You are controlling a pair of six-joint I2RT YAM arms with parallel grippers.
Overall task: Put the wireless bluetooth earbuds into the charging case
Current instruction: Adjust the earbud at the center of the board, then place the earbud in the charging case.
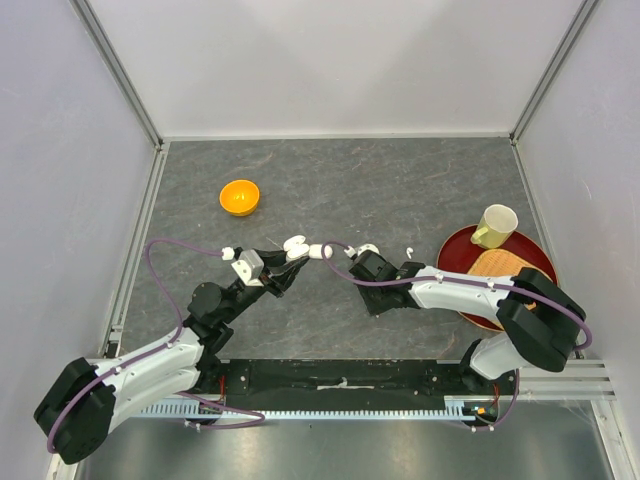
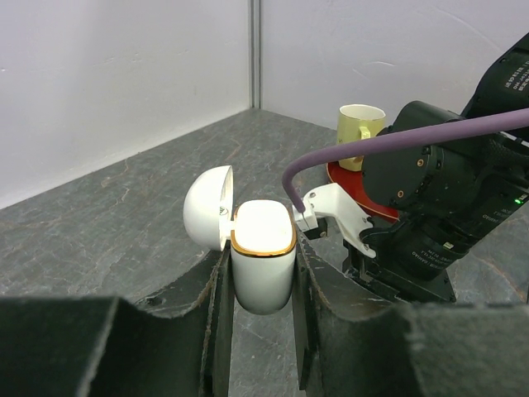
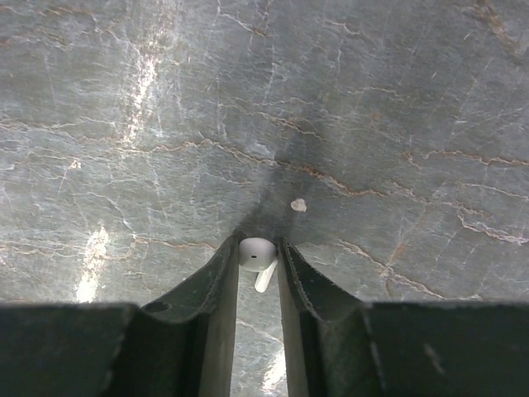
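Note:
The white charging case (image 2: pixel 263 263) with a gold rim stands upright, its lid (image 2: pixel 205 207) hinged open to the left. My left gripper (image 2: pixel 261 252) is shut on the case body and holds it above the table. From above, the case (image 1: pixel 296 243) is at the table's middle, with the left gripper (image 1: pixel 287 262) just below it. One of the small white earbuds (image 3: pixel 257 255) sits between the tips of my right gripper (image 3: pixel 258 248), stem pointing back toward the camera, both fingers touching it. The right gripper (image 1: pixel 330 251) is close to the right of the case.
An orange bowl (image 1: pixel 240 197) sits at the back left. A red plate (image 1: pixel 455 262) on the right carries a pale yellow cup (image 1: pixel 495 225) and a tan mat (image 1: pixel 500 265). A tiny white piece (image 1: pixel 409 250) lies on the table beside the right arm.

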